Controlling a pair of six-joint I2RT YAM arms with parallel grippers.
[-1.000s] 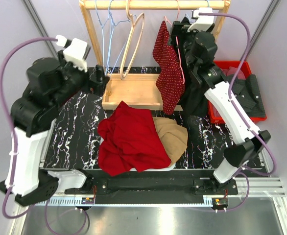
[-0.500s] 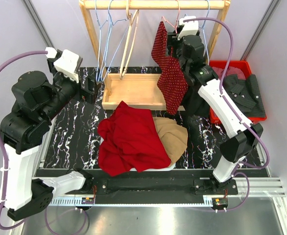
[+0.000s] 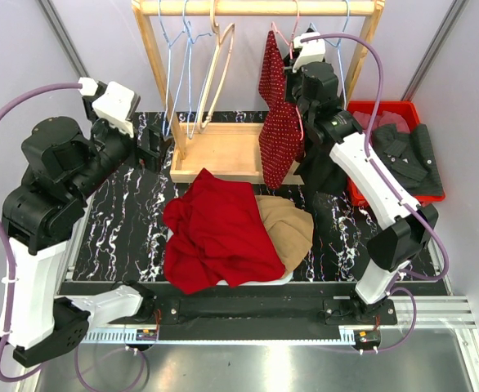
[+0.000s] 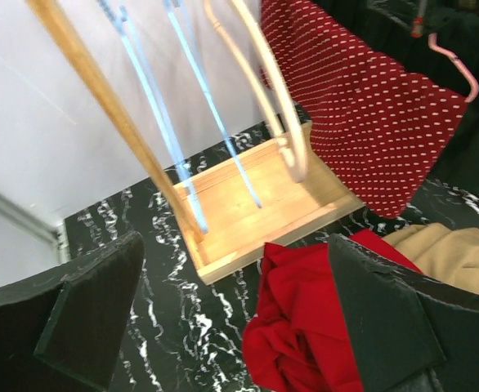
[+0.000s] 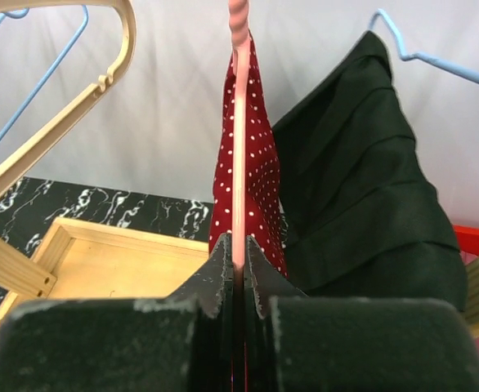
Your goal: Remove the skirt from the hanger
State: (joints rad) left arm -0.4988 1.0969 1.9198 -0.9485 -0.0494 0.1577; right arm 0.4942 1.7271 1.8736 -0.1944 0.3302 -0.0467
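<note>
The skirt (image 3: 279, 122) is dark red with white dots and hangs from a pink hanger (image 3: 282, 37) on the wooden rail. In the right wrist view the pink hanger (image 5: 239, 147) runs straight down between my fingers, with the skirt (image 5: 260, 175) draped behind it. My right gripper (image 5: 238, 263) is shut on that hanger bar, high at the rack (image 3: 295, 72). My left gripper (image 3: 154, 149) stands open to the left of the rack's base, holding nothing. From the left wrist view the skirt (image 4: 362, 122) shows at upper right, beyond the open gripper (image 4: 235, 261).
Empty blue hangers (image 3: 178, 65) and a wooden hanger (image 3: 219, 69) hang on the rail (image 3: 256, 8). A black garment (image 5: 370, 180) hangs right of the skirt. A red garment (image 3: 219, 229) and a tan one (image 3: 288, 224) lie in front of the wooden base tray (image 3: 223, 151). A red bin (image 3: 395, 110) sits at the right.
My right gripper has closed from open onto the pink hanger. The skirt has swung slightly left. The left arm drew back to the left, then held still.
</note>
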